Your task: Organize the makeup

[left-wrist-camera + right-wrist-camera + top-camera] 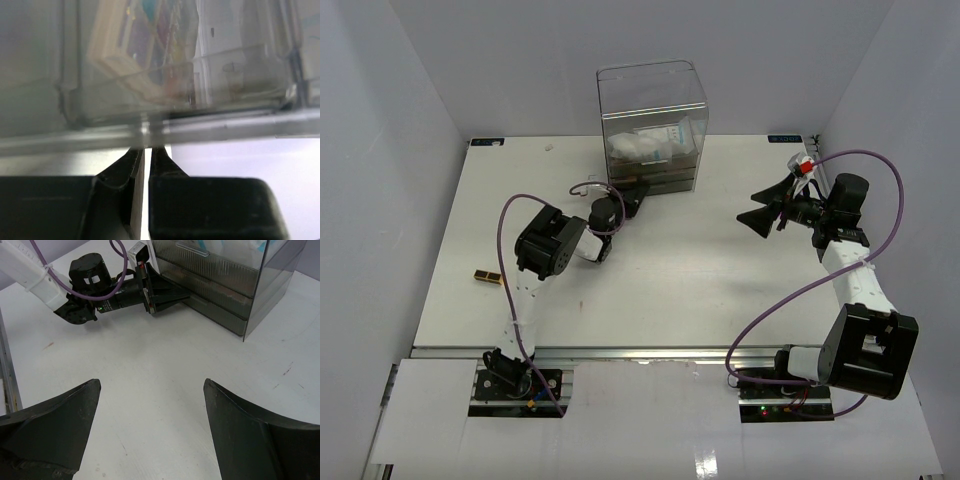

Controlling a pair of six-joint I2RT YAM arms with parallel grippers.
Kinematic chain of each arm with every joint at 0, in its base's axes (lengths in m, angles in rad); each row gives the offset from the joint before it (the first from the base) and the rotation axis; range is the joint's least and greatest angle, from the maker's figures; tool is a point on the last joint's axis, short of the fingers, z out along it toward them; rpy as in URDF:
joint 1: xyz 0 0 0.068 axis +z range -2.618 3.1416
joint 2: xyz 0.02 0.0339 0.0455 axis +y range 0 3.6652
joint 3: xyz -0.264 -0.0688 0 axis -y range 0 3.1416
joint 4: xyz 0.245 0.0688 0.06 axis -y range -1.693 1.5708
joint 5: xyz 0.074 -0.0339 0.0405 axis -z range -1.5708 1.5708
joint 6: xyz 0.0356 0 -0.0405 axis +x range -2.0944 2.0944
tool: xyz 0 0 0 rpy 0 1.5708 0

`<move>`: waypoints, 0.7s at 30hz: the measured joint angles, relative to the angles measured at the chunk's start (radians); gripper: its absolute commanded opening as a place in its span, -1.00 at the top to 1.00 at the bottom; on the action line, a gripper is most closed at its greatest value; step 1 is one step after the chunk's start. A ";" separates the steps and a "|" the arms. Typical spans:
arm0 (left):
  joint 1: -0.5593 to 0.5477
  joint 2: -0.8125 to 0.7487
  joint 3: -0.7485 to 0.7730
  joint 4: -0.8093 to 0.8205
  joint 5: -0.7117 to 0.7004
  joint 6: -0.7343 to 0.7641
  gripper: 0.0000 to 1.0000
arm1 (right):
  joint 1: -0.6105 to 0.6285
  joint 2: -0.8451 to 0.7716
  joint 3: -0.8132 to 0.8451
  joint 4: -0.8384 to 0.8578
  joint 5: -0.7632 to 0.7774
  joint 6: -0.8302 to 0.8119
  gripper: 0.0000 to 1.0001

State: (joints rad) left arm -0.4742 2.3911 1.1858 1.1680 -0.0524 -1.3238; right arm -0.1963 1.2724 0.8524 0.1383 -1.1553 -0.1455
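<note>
**A:** Small bronze item [487, 276] lies alone at the table's [670, 300] left. And the left gripper [146, 150]?

**B:** Clenched against the clear drawer box [650, 100], eyeshadow palette [150, 45] inside. I'd move the drawer straight and slowly, or the box may slide. Right gripper [151, 385] hangs spread, empty.

White-blue packet [665, 133] in clear box [650, 85]; colourful palette [145, 45] tilted; bronze item [487, 276] on table [670, 290].
</note>
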 measured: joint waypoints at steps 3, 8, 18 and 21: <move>0.001 0.003 -0.021 0.035 0.007 -0.018 0.91 | 0.000 0.000 0.000 0.000 0.000 0.000 -0.80; 0.003 0.000 -0.086 0.118 0.061 -0.032 0.99 | 0.000 0.000 0.000 0.000 0.000 0.000 -0.80; -0.008 -0.136 -0.362 0.194 0.182 -0.046 0.86 | 0.000 0.005 -0.018 0.000 0.007 -0.003 -0.80; -0.011 -0.154 -0.399 0.200 0.196 -0.052 0.60 | 0.000 0.008 -0.018 0.000 0.015 -0.008 -0.80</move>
State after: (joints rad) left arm -0.4850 2.2375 0.7872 1.3682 0.1433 -1.3758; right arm -0.1963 1.2804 0.8341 0.1379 -1.1408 -0.1536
